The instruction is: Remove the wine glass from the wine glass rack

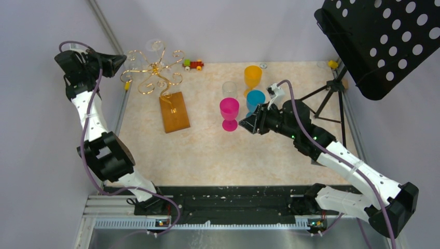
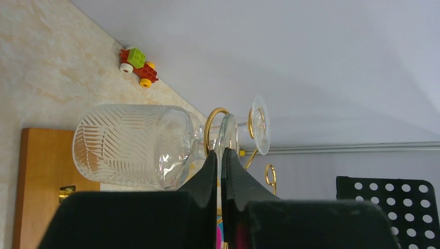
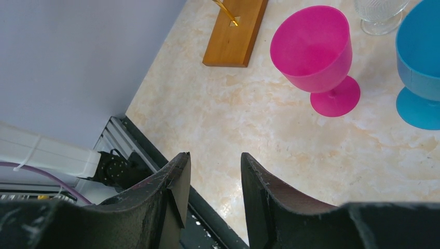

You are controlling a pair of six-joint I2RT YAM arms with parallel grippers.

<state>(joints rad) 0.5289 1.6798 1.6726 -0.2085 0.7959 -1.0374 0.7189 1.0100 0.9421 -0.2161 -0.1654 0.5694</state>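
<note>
Closest to the left wrist camera, the left gripper has its 2 black fingers drawn almost together, leaving only a thin slit. The edge of a clear round foot rises out of that slit. I judge that the gripper is pinching the wine glass by its foot, though the fingertips hide the contact itself. The glass hangs on the wine glass rack: its leaf-cut bowl lies to 1 side of a gold loop, the foot to the other, and the stem passes through the loop, so the glass is not yet off. Just beyond that loop a 2nd clear disc shows on the rack; whether it belongs to another glass I cannot tell. In the top view this arm meets the rack's curled arms from the side away from the goblets, high above the rack's brown base. The right gripper is well apart from the rack, above the table near the pink goblet and the blue goblet, its fingers spread with nothing between them. As I read it, the reach and the grasp are done. What is left is to slide the stem out of the loop's open end, carry the glass clear of the gold wire and set it down.
</note>
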